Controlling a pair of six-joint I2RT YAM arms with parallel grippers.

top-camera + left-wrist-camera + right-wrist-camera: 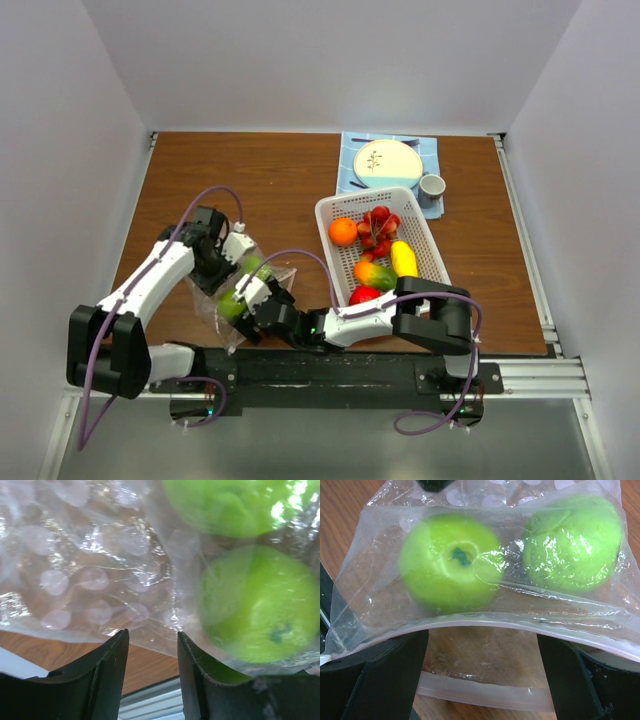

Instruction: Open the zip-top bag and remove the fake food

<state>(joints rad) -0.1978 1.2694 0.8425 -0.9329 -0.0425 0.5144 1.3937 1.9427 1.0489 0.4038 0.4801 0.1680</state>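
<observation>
Right wrist view: right gripper (479,656) splayed wide inside the zip-top bag (560,607) mouth, stretching it open; left wrist view: left gripper (151,636) half-parted, looks empty.

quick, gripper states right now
Left gripper: open, tips at the bag.
Right gripper: wide open at the bag's mouth.
</observation>
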